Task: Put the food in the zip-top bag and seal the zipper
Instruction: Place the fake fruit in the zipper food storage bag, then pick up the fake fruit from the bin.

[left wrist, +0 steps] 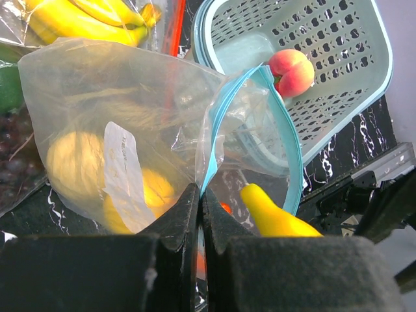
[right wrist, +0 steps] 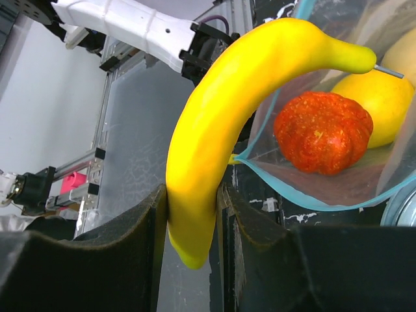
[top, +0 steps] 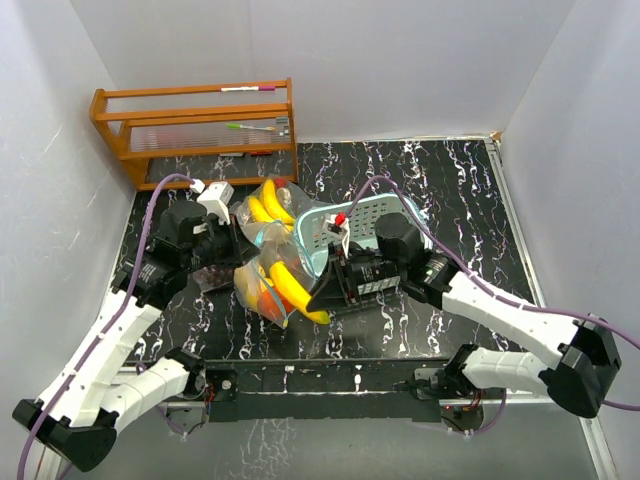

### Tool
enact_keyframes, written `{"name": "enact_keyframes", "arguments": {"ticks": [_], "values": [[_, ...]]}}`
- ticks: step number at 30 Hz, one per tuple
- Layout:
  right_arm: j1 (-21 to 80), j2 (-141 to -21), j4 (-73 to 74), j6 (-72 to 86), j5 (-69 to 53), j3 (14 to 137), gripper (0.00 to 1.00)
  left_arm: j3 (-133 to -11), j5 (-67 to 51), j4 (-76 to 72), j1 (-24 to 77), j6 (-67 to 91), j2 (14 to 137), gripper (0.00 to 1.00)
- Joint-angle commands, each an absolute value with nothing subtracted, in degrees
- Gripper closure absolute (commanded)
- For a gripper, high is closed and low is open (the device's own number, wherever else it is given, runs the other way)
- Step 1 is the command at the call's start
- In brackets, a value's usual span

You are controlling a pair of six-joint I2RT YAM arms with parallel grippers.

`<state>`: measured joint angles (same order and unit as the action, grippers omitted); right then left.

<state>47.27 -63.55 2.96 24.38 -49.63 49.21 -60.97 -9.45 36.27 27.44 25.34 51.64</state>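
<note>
Roughly mid-way along the black surface (top: 450, 200), toward its near edge, the zip-top bag (left wrist: 130, 130) lies with its blue-rimmed mouth facing the teal basket (left wrist: 344, 58) on its right. The left end effector (left wrist: 199, 195) is pressed together on the bag's rim, holding the mouth agape. The right end effector (right wrist: 192, 195), the one nearer the opening, pinches a banana (right wrist: 214, 130) by its lower end. The banana's long axis arcs away from the fingers toward the mouth, stem tip over the zipper edge. Inside sit a red-orange fruit (right wrist: 323, 132) and a lemon (right wrist: 383, 97); a peach (left wrist: 290, 71) lies in the basket.
</note>
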Motion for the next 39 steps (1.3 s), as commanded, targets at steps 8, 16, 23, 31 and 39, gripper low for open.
{"name": "enact_keyframes", "arguments": {"ticks": [8, 16, 23, 31, 39], "values": [[47.5, -71.5, 2.0, 25.4, -48.6, 55.9, 0.79, -62.1, -10.5, 36.2, 27.1, 25.1, 49.2, 1.0], [47.4, -76.8, 8.4, 29.9, -43.2, 65.4, 0.77, -60.3, -11.4, 35.1, 27.1, 25.9, 47.8, 1.0], [47.5, -81.3, 18.7, 29.1, -31.5, 72.8, 0.63, -59.9, -11.8, 35.1, 27.1, 25.9, 46.5, 1.0], [47.5, -81.4, 22.5, 27.9, -29.3, 76.1, 0.31, -60.5, -11.4, 36.2, 27.1, 25.4, 45.9, 1.0], [47.5, -74.3, 26.1, 26.4, -24.2, 76.9, 0.3, -60.7, -11.5, 35.9, 27.1, 25.4, 46.5, 1.0]]}}
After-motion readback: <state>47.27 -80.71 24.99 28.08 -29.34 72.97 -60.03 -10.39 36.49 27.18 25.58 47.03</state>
